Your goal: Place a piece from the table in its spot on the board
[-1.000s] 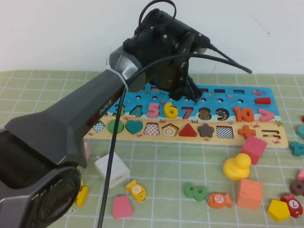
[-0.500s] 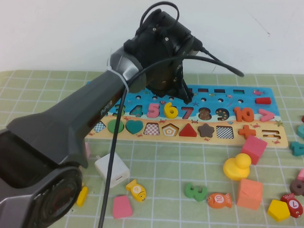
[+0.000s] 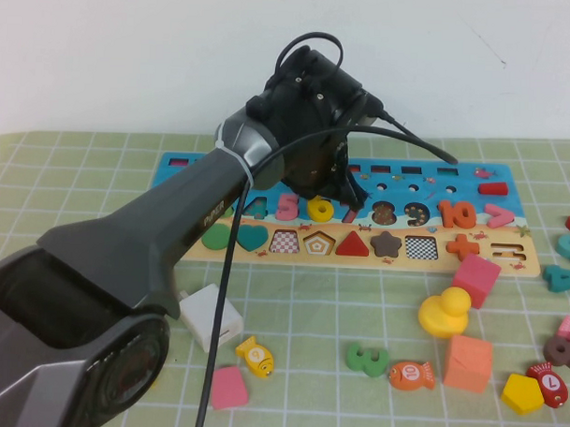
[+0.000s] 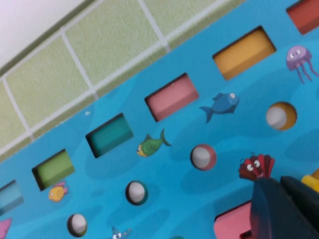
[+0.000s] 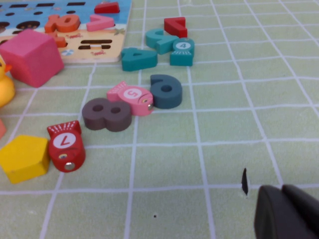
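One long puzzle board (image 3: 509, 242) lies along the far side of the checked green mat (image 3: 357, 310). Its blue upper part carries one row of coloured numbers; 4, 5, 6, 7, 8, 9 and 10 can be read, while the lower ones are hidden behind the left arm (image 3: 172, 238). The yellow 6 (image 3: 320, 208) sits in that row between the pink 5 (image 3: 287, 208) and the red 7 (image 3: 352, 211).

The left gripper (image 3: 347, 190) hangs well above the board, close behind the 6 and 7, its fingers pressed together with nothing between them. In the left wrist view the dark fingertips (image 4: 284, 209) show over the blue surface beside a pink piece cut off by the frame edge, probably the 5. That view also shows six coloured rectangular slots and four small round holes.

Loose on the mat nearer the camera lie one yellow duck (image 3: 444, 312), one pink cube (image 3: 477, 279), one orange cube (image 3: 468, 362), one green 3 (image 3: 366, 358), one white block (image 3: 209, 317) and two small fish, the orange fish (image 3: 411, 374) marked 10.

The right gripper (image 5: 286, 211) shows only in its own wrist view, well above the mat, fingers closed and empty. Near it lie a brown 8 (image 5: 107, 114), a pink fish marked 5 (image 5: 131, 97), a red fish marked 7 (image 5: 66, 146) and a teal piece marked 4 (image 5: 182, 51).
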